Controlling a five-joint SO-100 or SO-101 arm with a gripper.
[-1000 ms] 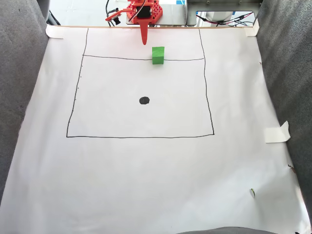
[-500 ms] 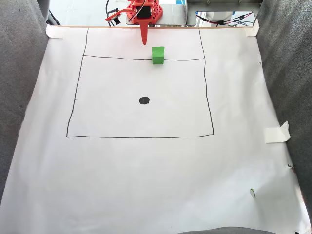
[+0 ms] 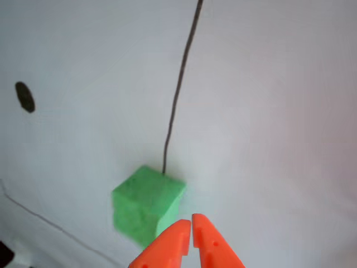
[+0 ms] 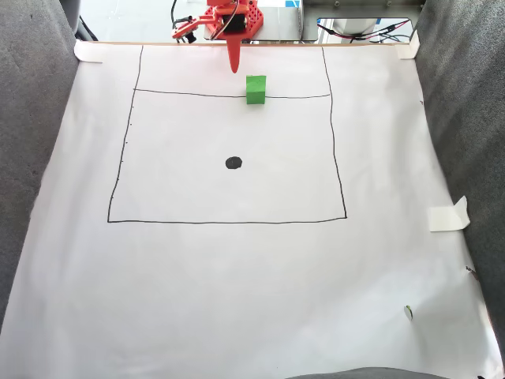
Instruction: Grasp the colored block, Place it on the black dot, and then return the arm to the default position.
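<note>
A bright green foam cube (image 4: 256, 89) sits on a thin drawn line near the top of the white sheet; in the other view the green cube (image 3: 146, 204) lies just left of my orange fingers. My gripper (image 4: 233, 68) (image 3: 191, 224) hangs at the sheet's far edge, shut, its tips touching with nothing between them, a short way up and left of the cube in the fixed view. The black dot (image 4: 233, 163) (image 3: 24, 96) marks the middle of the drawn rectangle, well apart from the cube.
The white paper sheet (image 4: 237, 284) is taped between grey padded walls (image 4: 465, 103) on both sides. A drawn rectangle (image 4: 229, 222) frames the work area. Loose tape (image 4: 448, 215) sticks up at the right edge. Cables and the arm base (image 4: 229, 20) stand at the back.
The arm's upper body has shifted slightly at the base; the cube and the fingertips stay where they were.
</note>
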